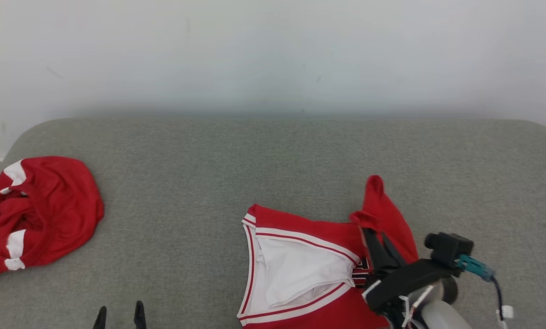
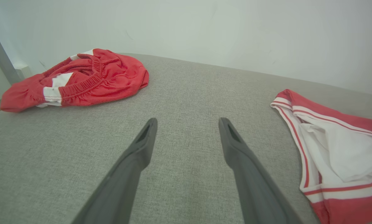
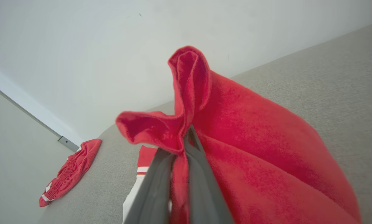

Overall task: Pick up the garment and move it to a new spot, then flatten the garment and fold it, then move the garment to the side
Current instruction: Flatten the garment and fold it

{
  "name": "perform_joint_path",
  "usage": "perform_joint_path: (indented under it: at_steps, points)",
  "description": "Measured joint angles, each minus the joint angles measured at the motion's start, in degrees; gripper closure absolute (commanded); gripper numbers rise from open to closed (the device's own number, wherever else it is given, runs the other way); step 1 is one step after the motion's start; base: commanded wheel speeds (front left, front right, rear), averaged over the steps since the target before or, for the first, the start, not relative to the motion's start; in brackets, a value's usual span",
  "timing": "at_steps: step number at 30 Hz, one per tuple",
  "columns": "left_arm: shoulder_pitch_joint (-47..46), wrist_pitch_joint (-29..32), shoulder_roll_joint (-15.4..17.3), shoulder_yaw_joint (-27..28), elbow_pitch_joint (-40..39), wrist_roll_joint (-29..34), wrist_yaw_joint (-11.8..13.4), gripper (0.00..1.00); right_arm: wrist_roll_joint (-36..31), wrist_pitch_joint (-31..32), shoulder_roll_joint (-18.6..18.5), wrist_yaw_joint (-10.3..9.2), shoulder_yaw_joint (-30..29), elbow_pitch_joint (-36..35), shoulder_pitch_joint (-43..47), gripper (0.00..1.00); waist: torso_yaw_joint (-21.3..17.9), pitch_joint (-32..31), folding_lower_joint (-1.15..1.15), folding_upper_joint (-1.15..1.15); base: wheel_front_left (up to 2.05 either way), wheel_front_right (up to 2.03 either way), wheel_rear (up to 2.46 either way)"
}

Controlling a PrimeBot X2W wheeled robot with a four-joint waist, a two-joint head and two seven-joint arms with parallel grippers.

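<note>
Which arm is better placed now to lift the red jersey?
Right. The right end effector is shut on a fold of the red jersey, while the left end effector is open above the grey surface, apart from the jersey.

The garment (image 1: 309,228) was matt red cloth with smooth white lining; the shorts (image 1: 58,205) matched, with a ribbed waistband. The table (image 1: 273,151) wore coarse grey woven fabric; the left gripper (image 2: 188,122) looked matt plastic.
</note>
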Motion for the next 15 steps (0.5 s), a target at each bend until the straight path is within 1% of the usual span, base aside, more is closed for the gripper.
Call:
perform_joint_path:
  at_steps: [3,6,11,15]
  points:
    - [-0.33,0.00,-0.01,-1.33,0.49,-0.54,0.14,0.00,-0.62,0.07,2.60,0.00,1.46,1.00,-1.58,1.00,1.24,-0.15,0.00,0.00,0.00,0.00,0.00]
    - [-1.01,0.00,0.00,-2.49,1.12,-0.78,0.30,0.00,-1.03,-0.31,4.24,0.00,3.32,3.19,-3.41,1.00,2.71,-0.29,0.00,0.00,0.00,0.00,0.00]
    - [-1.62,-0.02,0.01,-4.25,1.64,-1.79,0.90,0.00,-0.81,-1.25,5.13,0.00,6.87,7.87,-6.53,1.00,5.40,-0.41,0.00,0.00,0.00,0.00,0.00]
    - [-2.28,-0.03,-0.01,-6.15,2.10,-2.21,0.97,0.00,2.10,-2.37,5.25,0.00,10.69,11.60,-9.07,1.00,7.59,-0.19,0.00,0.00,0.00,0.00,0.00]
